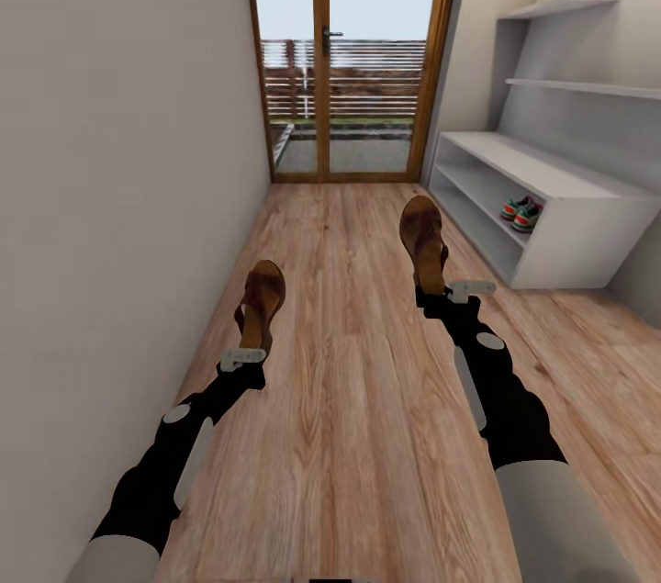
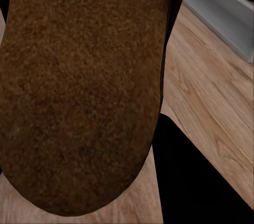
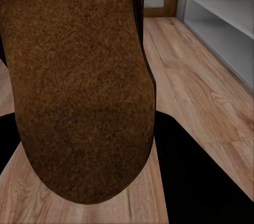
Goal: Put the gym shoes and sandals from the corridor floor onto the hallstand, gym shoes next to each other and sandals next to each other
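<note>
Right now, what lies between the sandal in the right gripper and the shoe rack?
Only bare wood floor, seen in the head view, separates the right-hand sandal from the shoe rack.

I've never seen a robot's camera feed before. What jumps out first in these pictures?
Two black arms reach out over the wood-plank corridor floor, each end effector holding up a brown sandal: the left end effector grips one sandal, the right end effector the other. To the right, colourful gym shoes sit on the lower shelf of the pale hallstand, and a glass door closes the corridor's far end.
</note>
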Robot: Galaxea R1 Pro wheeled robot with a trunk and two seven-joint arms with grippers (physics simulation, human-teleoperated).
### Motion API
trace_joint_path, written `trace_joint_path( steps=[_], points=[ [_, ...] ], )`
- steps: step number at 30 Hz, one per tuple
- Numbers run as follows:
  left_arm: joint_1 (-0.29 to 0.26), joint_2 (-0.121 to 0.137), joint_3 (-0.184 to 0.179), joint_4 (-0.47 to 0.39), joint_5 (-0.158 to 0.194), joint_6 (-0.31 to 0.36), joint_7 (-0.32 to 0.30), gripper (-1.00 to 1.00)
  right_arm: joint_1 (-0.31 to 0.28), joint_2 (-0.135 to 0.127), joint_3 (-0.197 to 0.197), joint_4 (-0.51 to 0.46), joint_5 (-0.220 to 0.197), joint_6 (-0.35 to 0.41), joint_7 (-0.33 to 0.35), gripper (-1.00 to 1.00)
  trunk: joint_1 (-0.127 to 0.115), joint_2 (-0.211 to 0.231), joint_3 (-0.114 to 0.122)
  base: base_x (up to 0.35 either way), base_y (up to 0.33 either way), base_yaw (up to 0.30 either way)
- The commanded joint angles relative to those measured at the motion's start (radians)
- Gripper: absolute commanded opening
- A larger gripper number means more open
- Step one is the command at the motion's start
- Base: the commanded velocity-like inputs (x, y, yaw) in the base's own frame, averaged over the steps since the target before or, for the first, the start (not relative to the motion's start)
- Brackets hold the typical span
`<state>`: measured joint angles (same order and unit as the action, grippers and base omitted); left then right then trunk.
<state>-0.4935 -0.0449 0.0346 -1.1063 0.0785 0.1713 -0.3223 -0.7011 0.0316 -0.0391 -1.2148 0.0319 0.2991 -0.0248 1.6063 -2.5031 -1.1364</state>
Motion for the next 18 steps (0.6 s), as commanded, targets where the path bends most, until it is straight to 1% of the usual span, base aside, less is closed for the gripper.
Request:
trace_joint_path(
  steps=[1, 5, 13, 18],
  points=[
    [0.000, -0.001, 0.004, -0.001, 0.009, 0.010, -0.009, -1.00, -0.001, 0.001, -0.001, -0.002, 0.001, 0.006, -0.001, -1.00, 0.000, 0.000, -0.001, 0.348, 0.000, 0.000],
    [0.000, -0.001, 0.004, -0.001, 0.009, 0.010, -0.009, -1.00, 0.000, 0.001, -0.001, -0.002, 0.000, 0.006, -0.001, -1.00, 0.000, 0.000, 0.000, 0.348, 0.000, 0.000],
    [0.000, -0.001, 0.004, -0.002, 0.009, 0.010, -0.009, -1.00, 0.000, 0.001, -0.001, -0.002, 0.001, 0.006, -0.001, -1.00, 0.000, 0.000, 0.010, 0.347, 0.000, 0.000],
    [0.000, -0.001, 0.004, -0.002, 0.009, 0.010, -0.009, -1.00, 0.000, 0.001, -0.001, -0.002, 0.000, 0.006, -0.001, -1.00, 0.000, 0.000, 0.013, 0.348, 0.000, 0.000]
  ],
)
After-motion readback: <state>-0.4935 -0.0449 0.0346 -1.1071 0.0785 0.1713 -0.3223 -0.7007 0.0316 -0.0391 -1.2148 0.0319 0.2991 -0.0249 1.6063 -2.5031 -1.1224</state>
